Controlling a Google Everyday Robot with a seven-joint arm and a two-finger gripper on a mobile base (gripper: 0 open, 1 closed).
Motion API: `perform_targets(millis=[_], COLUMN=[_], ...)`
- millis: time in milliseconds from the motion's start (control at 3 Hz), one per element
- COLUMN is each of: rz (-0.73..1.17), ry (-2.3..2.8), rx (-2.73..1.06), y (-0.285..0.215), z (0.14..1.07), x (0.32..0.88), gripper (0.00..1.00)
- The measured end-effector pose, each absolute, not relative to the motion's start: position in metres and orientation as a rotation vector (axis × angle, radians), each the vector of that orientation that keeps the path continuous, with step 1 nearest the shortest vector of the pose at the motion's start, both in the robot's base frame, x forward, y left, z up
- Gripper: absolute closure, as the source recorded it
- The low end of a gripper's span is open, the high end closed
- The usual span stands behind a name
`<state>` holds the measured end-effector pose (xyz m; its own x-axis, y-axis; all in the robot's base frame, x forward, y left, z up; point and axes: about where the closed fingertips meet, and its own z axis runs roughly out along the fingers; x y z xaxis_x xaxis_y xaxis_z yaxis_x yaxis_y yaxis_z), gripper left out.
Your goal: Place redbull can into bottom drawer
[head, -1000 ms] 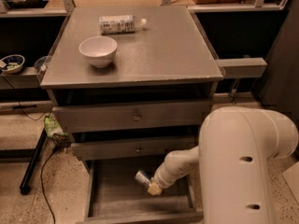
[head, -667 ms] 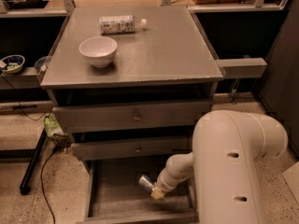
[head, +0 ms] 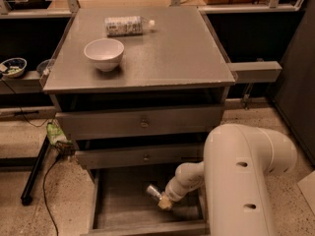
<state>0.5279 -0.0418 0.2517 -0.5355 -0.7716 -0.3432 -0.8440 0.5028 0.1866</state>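
The bottom drawer [head: 120, 208] is pulled open at the foot of the grey cabinet, showing its plain flat floor. My gripper [head: 163, 200] reaches down into it on the right side, low over the floor. It is shut on the redbull can [head: 153, 191], a small silver can that sticks out to the upper left of the fingers. The big white arm [head: 241, 181] covers the drawer's right edge.
A white bowl [head: 104, 53] and a lying clear plastic bottle [head: 127, 25] are on the cabinet top [head: 172, 58]. The two upper drawers [head: 142, 123] are closed. A black cable and a stand leg [head: 34, 173] lie on the floor at the left.
The arm has swung lower and further left over the drawer. The gripper and the can have moved slightly right and down inside the drawer.
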Motion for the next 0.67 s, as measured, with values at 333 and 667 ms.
perform_targets(millis=[333, 667], rz=[0.539, 0.539], ry=[2.54, 2.54], rx=[-1.282, -1.282], y=[-0.04, -0.0399], z=[0.2167, 0.2166], x=[0.5693, 0.5693], gripper=[1.0, 1.0])
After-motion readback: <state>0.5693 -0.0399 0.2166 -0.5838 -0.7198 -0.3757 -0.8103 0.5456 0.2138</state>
